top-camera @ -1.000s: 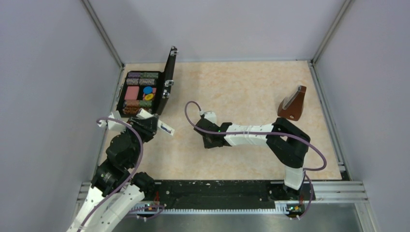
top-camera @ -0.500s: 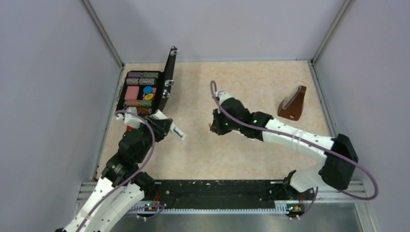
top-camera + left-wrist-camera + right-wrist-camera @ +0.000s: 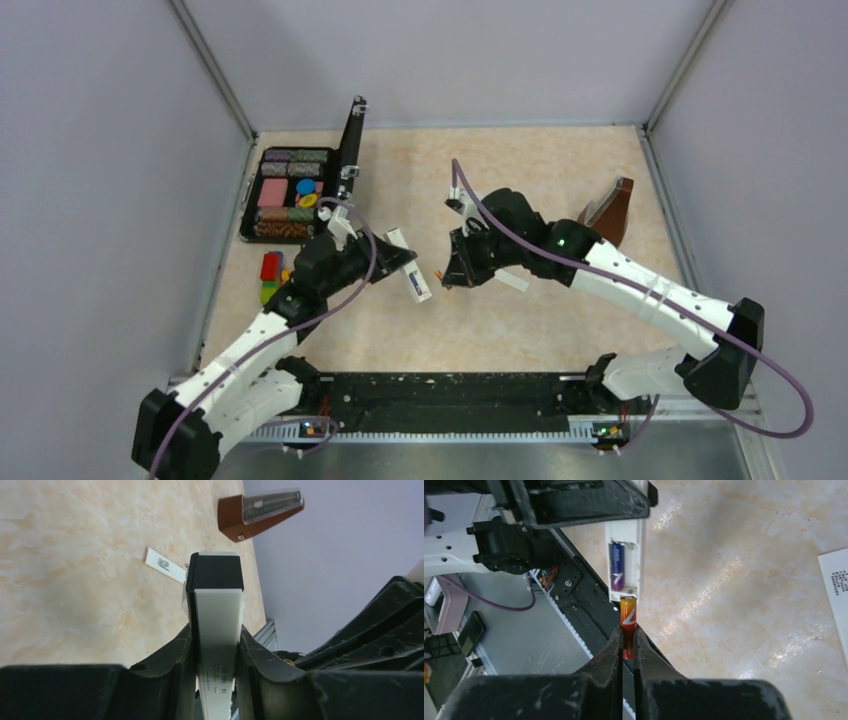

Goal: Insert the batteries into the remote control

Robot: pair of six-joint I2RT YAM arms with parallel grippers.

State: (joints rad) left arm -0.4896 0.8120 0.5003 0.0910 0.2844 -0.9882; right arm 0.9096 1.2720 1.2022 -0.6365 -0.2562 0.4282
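Since the earlier frames the left arm has swung inward and the right has risen. The left gripper (image 3: 396, 258) has carried the remote control (image 3: 638, 555) out over the table (image 3: 520, 170), and the right gripper (image 3: 627, 641) has come up to the remote's free end. The left jaws clamp the remote's white body; the right jaws are pinched shut on the reddish battery (image 3: 628, 622).

The step in hand is seating the second cell: the purple battery (image 3: 617, 566) already lies in the remote's open bay, and the slot beside it is bare. The remote is held off the table, its long axis running from the left gripper toward the right one. The reddish battery lies along that axis, its tip just at the remote's end edge, in line with the bare slot. Next, I judge, it must clear that end wall and press down into the slot without nudging the purple cell.
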